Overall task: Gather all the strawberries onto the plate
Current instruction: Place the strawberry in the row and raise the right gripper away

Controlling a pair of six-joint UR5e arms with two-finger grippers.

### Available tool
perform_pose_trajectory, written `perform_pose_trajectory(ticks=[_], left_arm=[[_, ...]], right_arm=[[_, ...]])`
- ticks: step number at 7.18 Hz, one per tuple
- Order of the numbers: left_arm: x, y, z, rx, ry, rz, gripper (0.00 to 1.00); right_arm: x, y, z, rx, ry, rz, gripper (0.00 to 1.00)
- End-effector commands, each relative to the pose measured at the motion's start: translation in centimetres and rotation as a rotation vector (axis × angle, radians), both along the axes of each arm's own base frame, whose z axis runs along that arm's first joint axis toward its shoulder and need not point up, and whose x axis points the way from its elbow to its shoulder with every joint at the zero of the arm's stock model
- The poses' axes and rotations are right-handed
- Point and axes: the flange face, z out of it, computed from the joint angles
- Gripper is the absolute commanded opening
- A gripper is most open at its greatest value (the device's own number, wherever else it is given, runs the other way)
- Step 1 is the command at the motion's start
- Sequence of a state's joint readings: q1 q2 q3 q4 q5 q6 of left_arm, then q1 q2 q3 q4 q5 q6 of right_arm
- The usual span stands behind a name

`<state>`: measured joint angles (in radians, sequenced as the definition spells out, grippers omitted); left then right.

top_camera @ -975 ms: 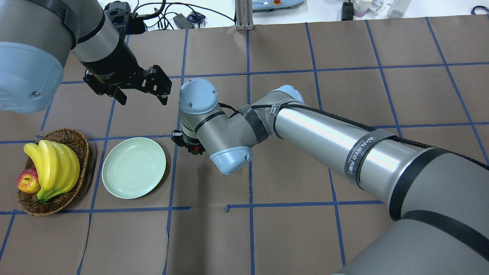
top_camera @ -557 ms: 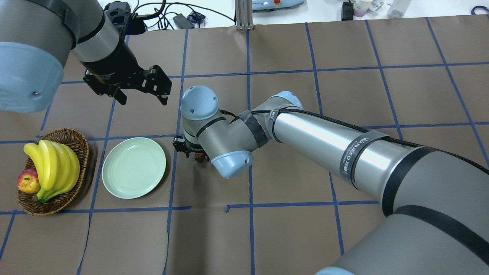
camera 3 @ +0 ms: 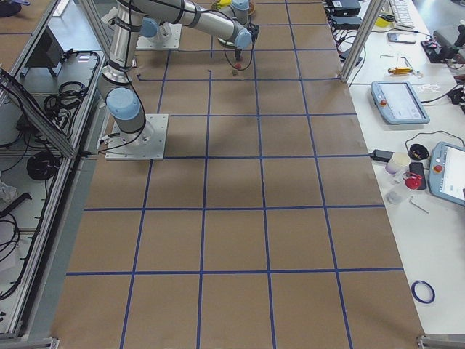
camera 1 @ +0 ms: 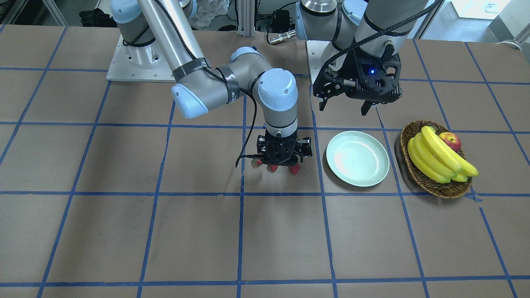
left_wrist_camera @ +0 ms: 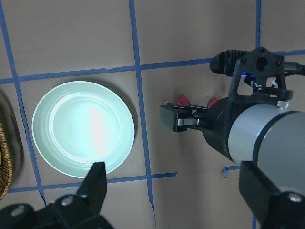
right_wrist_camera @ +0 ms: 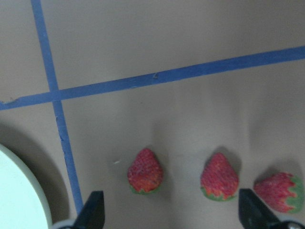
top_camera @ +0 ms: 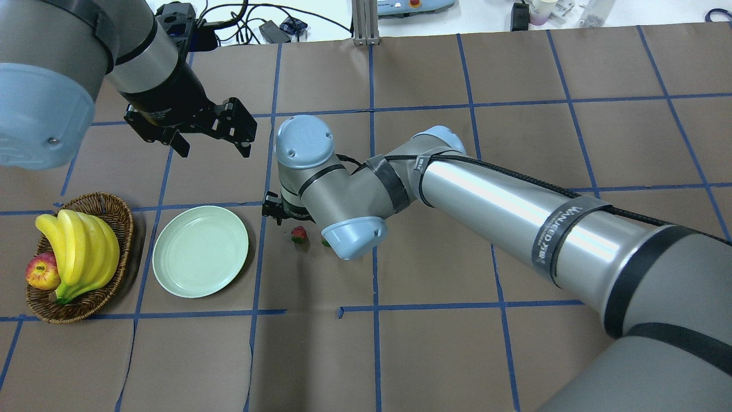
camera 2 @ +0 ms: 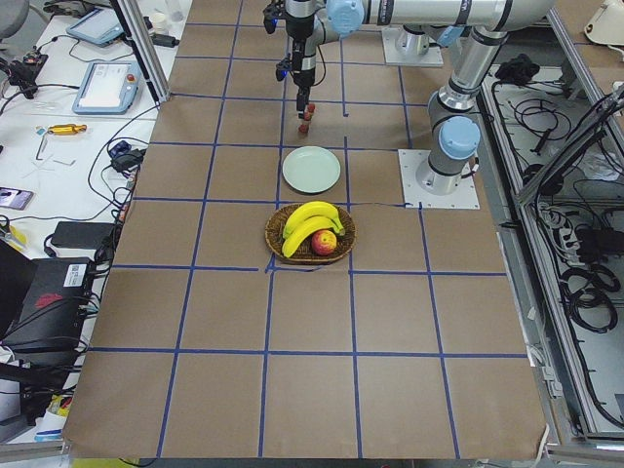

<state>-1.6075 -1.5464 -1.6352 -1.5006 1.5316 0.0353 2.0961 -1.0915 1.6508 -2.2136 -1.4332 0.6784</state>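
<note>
In the front-facing view, the strawberries (camera 1: 272,168) lie in a row on the surface (camera 1: 165,231), left of the plate (camera 1: 358,163), with the basket (camera 1: 419,179) beyond at right.

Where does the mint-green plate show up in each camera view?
Front-facing: the plate is right of centre.
Overhead: plate lower left.
Exterior left: plate upper centre.
Exterior right: cannot make it out.
Left wrist: plate left of centre.
Right wrist: only the plate's edge, bottom-left corner.
Shared landmark: the wicker basket beside it, seen front-facing, overhead, exterior left and at the left wrist view's edge.
</note>
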Motion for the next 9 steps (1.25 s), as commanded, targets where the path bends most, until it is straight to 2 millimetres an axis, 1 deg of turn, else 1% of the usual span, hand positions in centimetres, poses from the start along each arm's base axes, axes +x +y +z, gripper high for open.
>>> perform_pose_trajectory(ticks=[1,2,3,4,5,6,7,8,9], left_arm=[[0.0,0.0,0.0,0.000,-0.001,0.000,1.00],[0.0,0.0,-0.1,0.003,-0.001,0.000,1.00],[0.1,-0.2,-0.5,0.010,-0.001,0.005,1.00],[0.0,-0.2,-1.5,0.030,-0.003,0.003,1.00],[0.0,-0.1,-3.2,0.056,-0.003,0.006,1.00],[-0.5,0.2,-3.9,0.061,-0.003,-0.005,1.00],[-1.4,0.2,-4.3,0.066,-0.006,-0.021,0.99],[-1.6,-0.1,-4.6,0.063,-0.006,-0.026,0.99],[-1.6,-0.3,-4.8,0.060,-0.006,-0.025,0.98]], right_arm=[[-10.6,-3.3,5.0,0.034,0.032,0.004,1.00],[-14.9,-2.5,6.6,0.053,0.042,0.074,1.00],[-18.9,-1.6,7.5,0.069,0.056,0.125,1.00],[-22.5,-1.9,9.3,0.040,0.048,0.100,1.00],[-25.8,-2.4,12.8,0.021,0.045,0.061,1.00],[-28.1,-2.9,16.9,0.010,0.044,0.057,1.00],[-29.6,-3.3,20.8,0.025,0.088,0.073,1.00],[-30.3,-3.5,23.8,0.011,0.122,0.065,1.00],[-30.2,-2.4,25.0,0.033,0.133,0.059,1.00]])
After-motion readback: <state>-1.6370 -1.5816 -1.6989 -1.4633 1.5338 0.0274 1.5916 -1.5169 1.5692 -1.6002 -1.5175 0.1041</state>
